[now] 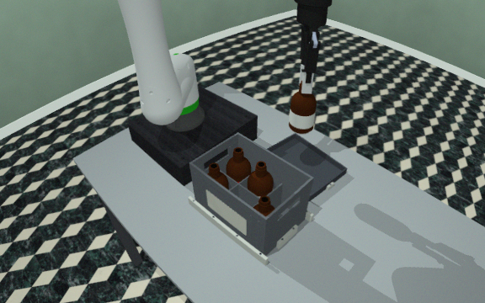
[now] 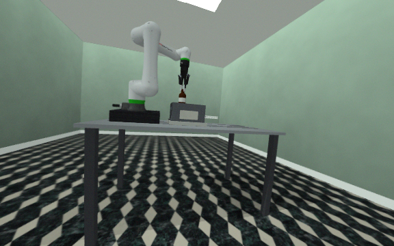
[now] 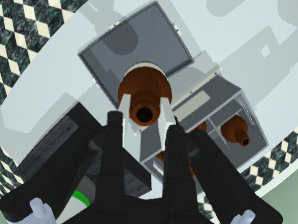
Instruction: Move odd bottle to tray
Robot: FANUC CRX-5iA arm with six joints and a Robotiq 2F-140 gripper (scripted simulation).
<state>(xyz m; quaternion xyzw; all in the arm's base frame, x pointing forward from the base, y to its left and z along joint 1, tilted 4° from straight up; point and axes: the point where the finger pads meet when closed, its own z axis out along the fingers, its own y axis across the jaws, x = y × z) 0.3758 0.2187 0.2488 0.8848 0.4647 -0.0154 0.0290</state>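
With the gripper (image 1: 307,86) clenched on the neck of the brown bottle (image 1: 301,110), which hangs upright above the tray (image 1: 334,169) at the crate's (image 1: 226,210) two o'clock, a slow, vertical descent should be kept until the base is fully seated.

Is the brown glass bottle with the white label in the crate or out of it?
Out: the brown white-labelled bottle hangs upright by its neck from the gripper, above the dark tray.

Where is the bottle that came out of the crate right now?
The lifted bottle hangs by its neck in the gripper, in the air above the tray, just beyond the crate in the top view.
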